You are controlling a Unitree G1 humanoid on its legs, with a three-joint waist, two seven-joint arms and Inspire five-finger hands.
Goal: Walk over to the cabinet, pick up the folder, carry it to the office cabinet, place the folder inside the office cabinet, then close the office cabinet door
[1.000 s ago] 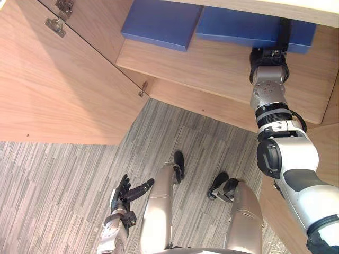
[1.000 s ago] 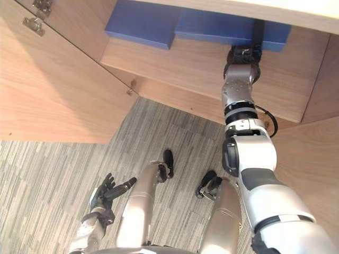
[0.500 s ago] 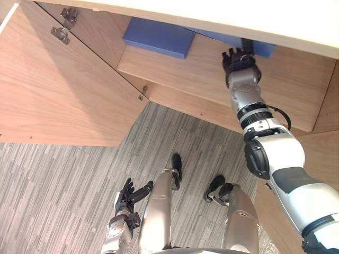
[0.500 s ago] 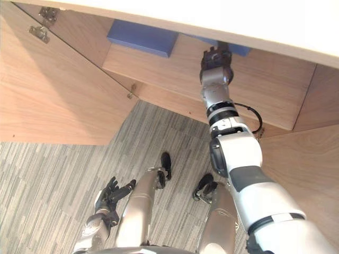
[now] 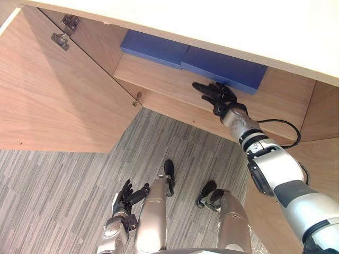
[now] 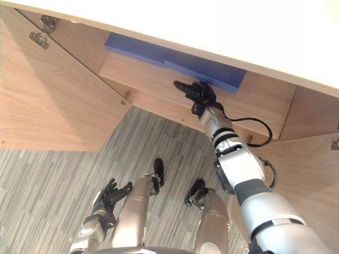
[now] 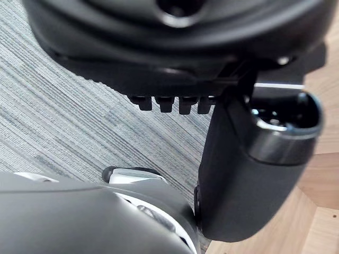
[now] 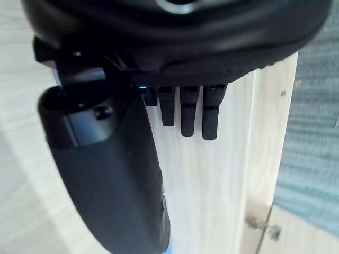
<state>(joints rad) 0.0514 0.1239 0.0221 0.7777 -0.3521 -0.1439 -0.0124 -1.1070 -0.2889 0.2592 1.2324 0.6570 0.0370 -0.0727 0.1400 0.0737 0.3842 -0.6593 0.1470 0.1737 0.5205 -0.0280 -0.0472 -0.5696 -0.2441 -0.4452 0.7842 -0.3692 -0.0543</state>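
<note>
Two blue folders lie flat side by side on the wooden shelf inside the open office cabinet: one at the left, one at the right. My right hand hovers over the shelf's front part, just before the right folder and apart from it. Its fingers are straight and point left along the shelf, holding nothing. My left hand hangs low beside my leg over the carpet, its fingers relaxed and open.
The cabinet's left door stands swung wide open, with hinges on its inner side. A white top overhangs the shelf. The right door stands open at the right. Grey striped carpet covers the floor.
My right hand has let go of the right folder and drawn back to the shelf's front, turning leftward. The folder stays on the shelf. The camera has shifted.
</note>
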